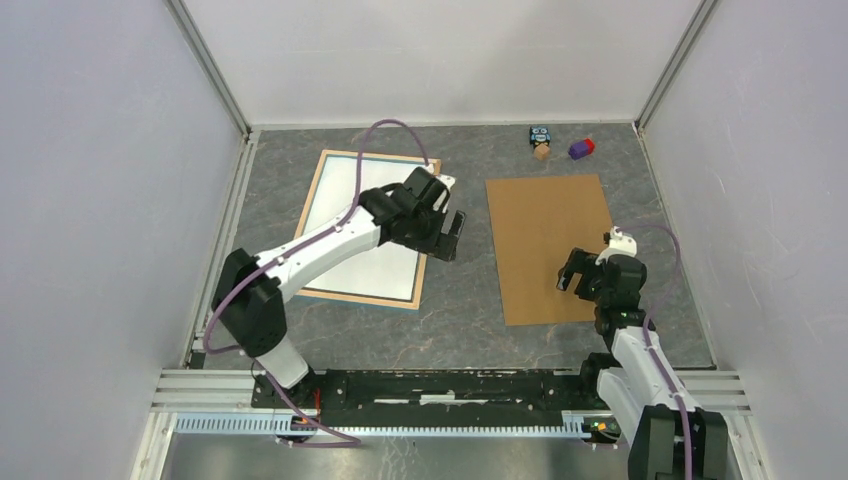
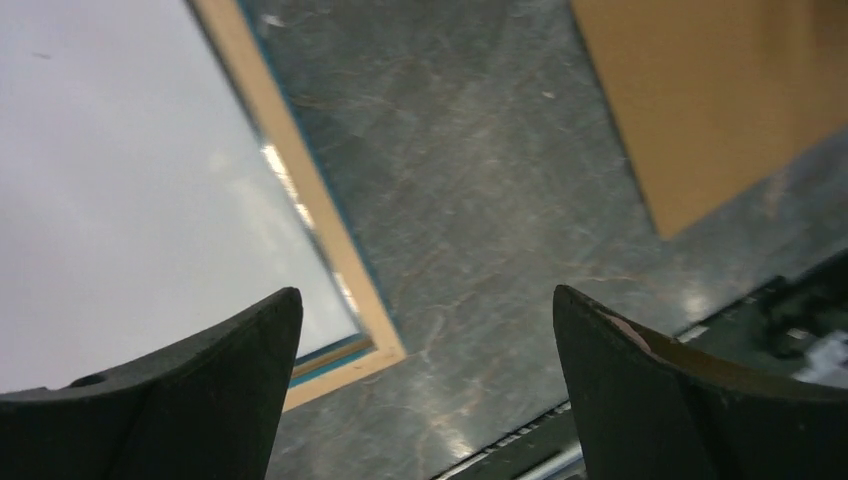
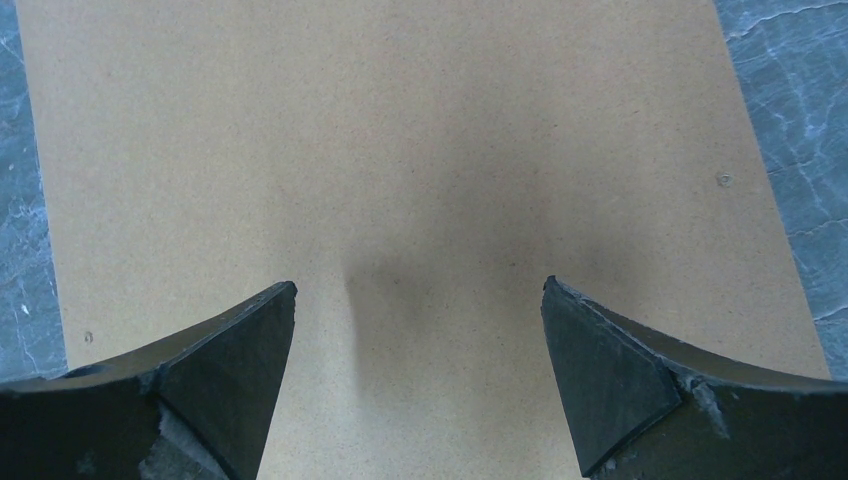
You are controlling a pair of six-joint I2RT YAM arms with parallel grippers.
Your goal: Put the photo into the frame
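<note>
Left gripper (image 1: 448, 212) above frame's (image 1: 355, 298) partly hidden edge

Even light, soft shadows, glare on frame (image 2: 340, 260)

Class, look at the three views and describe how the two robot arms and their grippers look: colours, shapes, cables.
Both the left arm and right arm have white links, black joints and a purple cable running along them. The left gripper and right gripper each carry two black, wedge-shaped fingers; the right pair's edges look scuffed.
</note>
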